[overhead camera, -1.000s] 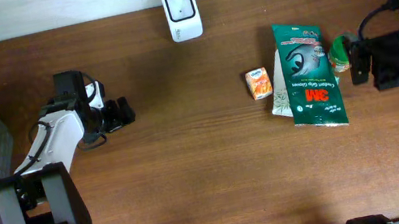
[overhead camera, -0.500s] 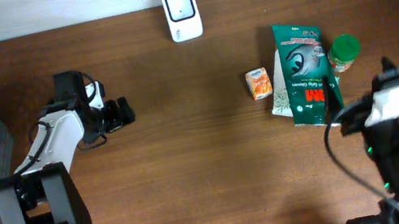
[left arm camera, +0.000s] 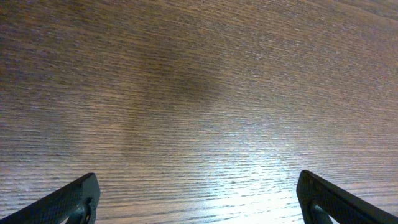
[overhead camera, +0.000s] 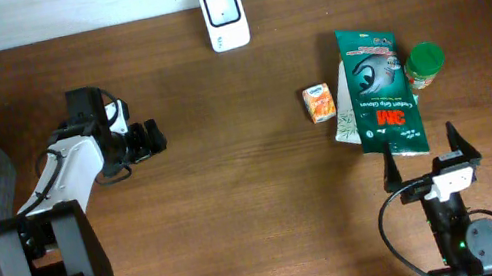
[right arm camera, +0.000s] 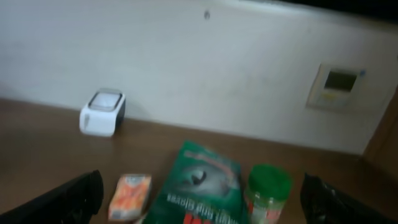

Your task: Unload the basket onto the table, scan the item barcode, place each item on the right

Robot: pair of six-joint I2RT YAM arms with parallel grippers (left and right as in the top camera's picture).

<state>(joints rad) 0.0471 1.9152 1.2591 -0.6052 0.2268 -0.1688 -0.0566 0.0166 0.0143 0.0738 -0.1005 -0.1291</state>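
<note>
Glove packet (overhead camera: 379,94) lies flat, right of and in front of scanner (overhead camera: 222,4) | I judge it light, floppy, slick; I'd pinch its edge farthest from scanner | left gripper (overhead camera: 157,138) and right gripper (overhead camera: 418,142) both spread wide, holding nothing

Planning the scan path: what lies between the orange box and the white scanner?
Nothing: overhead, only bare table separates the orange box and the scanner.

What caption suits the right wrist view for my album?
Open right end effector facing white scanner, small orange carton, green packet and green-lidded jar.
</note>
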